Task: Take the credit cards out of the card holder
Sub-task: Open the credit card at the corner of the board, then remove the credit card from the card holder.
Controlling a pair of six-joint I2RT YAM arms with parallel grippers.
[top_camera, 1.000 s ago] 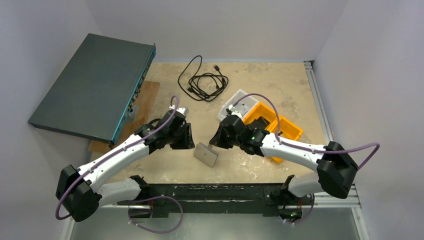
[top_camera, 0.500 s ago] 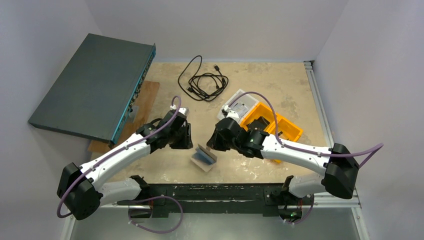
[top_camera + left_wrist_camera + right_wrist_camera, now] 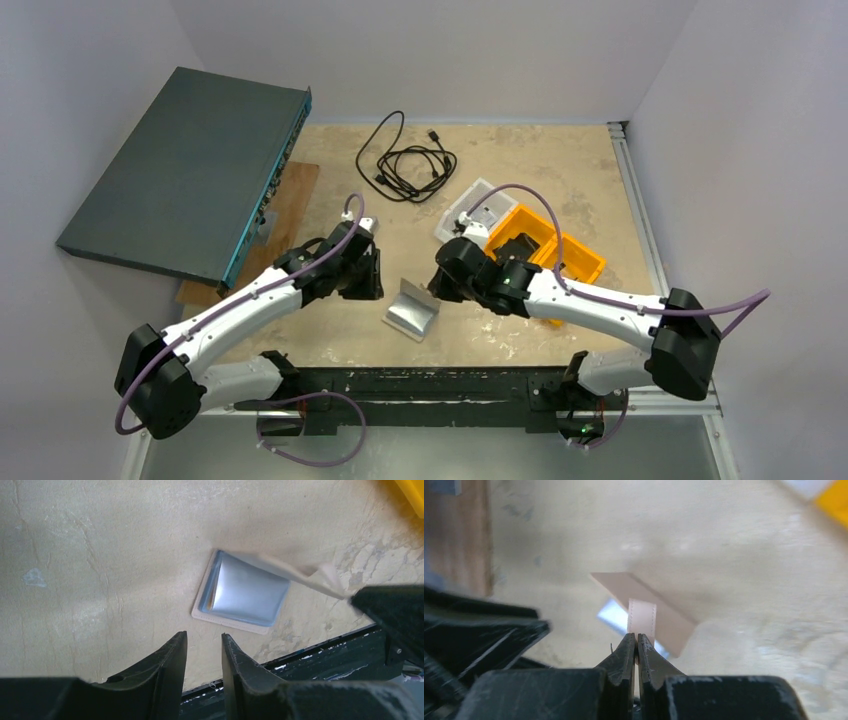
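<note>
On the table (image 3: 560,170), toward its near edge, the card holder (image 3: 411,310) lies between the two grippers: bottom half flat, top flap tilted up, blue-grey lining showing. The right gripper (image 3: 637,639) is pinched tight on the closure tab (image 3: 642,616), holding that flap up. The left gripper (image 3: 204,639) hovers just beside the holder, fingers slightly apart, nothing between them.
</note>
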